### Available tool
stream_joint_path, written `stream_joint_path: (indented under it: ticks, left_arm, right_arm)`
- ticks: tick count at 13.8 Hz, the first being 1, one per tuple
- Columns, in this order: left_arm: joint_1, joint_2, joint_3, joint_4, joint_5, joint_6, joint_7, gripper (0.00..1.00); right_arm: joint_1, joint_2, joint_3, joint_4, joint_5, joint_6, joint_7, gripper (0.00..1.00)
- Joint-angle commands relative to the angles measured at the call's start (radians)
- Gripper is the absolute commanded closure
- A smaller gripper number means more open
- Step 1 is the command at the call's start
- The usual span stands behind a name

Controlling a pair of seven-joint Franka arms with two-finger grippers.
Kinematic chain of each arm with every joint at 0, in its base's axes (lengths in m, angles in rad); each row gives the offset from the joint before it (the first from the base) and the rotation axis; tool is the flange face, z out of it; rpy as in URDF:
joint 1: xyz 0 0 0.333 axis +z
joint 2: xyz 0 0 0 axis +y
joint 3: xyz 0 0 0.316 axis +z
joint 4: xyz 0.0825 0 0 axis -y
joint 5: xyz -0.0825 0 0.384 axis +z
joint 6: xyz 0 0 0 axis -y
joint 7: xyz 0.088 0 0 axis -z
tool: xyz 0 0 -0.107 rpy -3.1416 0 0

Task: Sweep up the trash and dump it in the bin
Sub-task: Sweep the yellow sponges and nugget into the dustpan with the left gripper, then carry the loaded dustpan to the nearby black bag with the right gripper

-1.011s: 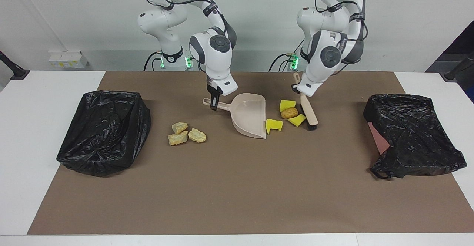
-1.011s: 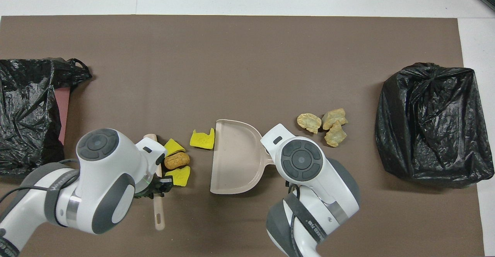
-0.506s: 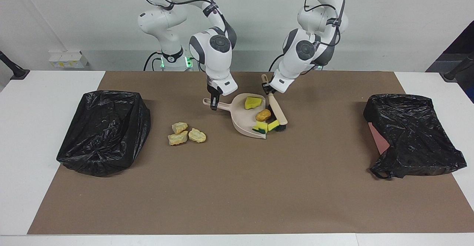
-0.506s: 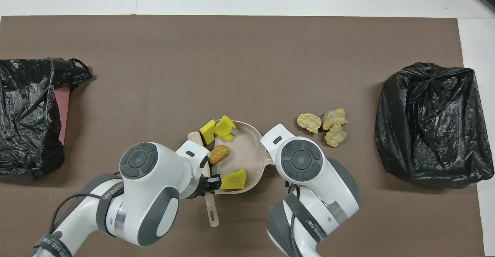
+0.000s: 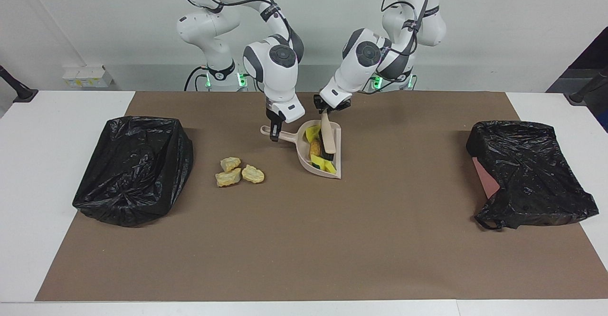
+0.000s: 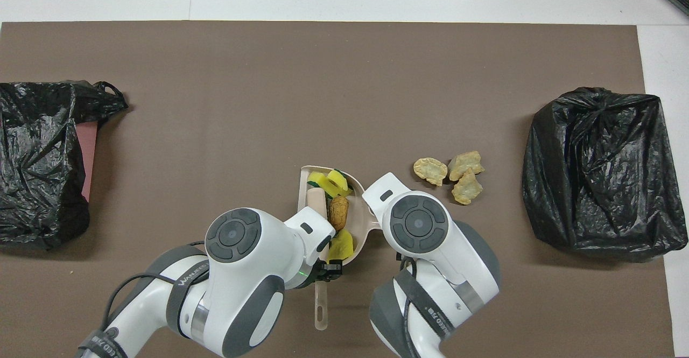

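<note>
The white tabletop [image 5: 42, 164] is covered by a big brown mat [image 5: 304, 240]. Two bins lined with shiny black plastic bags are set on the mat, one bin at the right arm's end [image 5: 135, 168] and one bin at the left arm's end [image 5: 527, 173], well apart from each other.

The white right arm is bent down from its base, with its wrist pointed at the mat. Its right end effector [image 5: 273, 134] is closed tight on the thin handle of the pale beige plastic dustpan [image 5: 338, 164]. The dustpan is kept flat on the mat, between the two arms, with its open mouth turned toward the left arm's end.

The white left arm is stretched across toward the right arm's end and tilted down. Its left end effector [image 5: 325, 111] is closed tight on the handle of the small beige hand brush [image 5: 327, 138]. The brush is laid inside the dustpan, with its black bristles pressed against the trash there.

Just beside the brush, inside the dustpan, the swept trash is packed close together: the bright yellow sponge pieces [image 6: 335, 181], one of them with a green back, and the brown-orange lump [image 6: 338, 212] between them.

Three pale yellow crumbly chunks [image 5: 237, 172] are left on the mat, touching each other in a small bunch. They are found between the dustpan and the bin at the right arm's end, a little farther from the robots than the dustpan handle.
</note>
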Motion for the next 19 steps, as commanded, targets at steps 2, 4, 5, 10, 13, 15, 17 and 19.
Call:
stream_joint_path:
  ticks: [2, 4, 5, 10, 13, 15, 17, 19]
  left_arm:
    - [0.057, -0.085, 0.021, 0.048, 0.083, -0.202, 0.008, 1.0]
    - [0.119, -0.137, 0.021, 0.051, 0.128, -0.26, 0.008, 1.0]
    - [0.135, -0.143, 0.021, 0.052, 0.157, -0.268, 0.001, 1.0]
    - [0.185, -0.18, 0.02, -0.007, 0.165, -0.265, -0.006, 1.0]
    - [0.168, -0.183, 0.011, -0.061, 0.168, -0.238, -0.029, 1.0]
    - [0.104, -0.163, 0.006, -0.074, 0.168, -0.175, -0.101, 1.0]
    - [0.023, -0.134, 0.006, -0.093, 0.168, -0.092, -0.196, 1.0]
    - [-0.03, -0.113, 0.006, -0.11, 0.163, -0.02, -0.23, 1.0]
  right_arm:
    - [0.002, 0.0, 0.002, -0.003, -0.022, 0.0, 0.062, 1.0]
    - [0.001, -0.001, 0.002, -0.001, -0.022, -0.004, 0.062, 1.0]
    - [-0.004, -0.009, 0.002, 0.0, -0.022, -0.01, 0.059, 1.0]
    - [-0.08, -0.12, -0.006, 0.019, -0.02, -0.119, 0.051, 1.0]
    - [-0.162, -0.17, -0.007, 0.052, -0.017, -0.135, 0.002, 1.0]
    - [-0.254, -0.197, -0.011, 0.107, -0.01, -0.203, -0.071, 1.0]
    - [-0.365, -0.213, -0.012, 0.172, -0.01, -0.259, -0.134, 1.0]
    - [-0.49, -0.213, -0.012, 0.218, -0.008, -0.282, -0.228, 1.0]
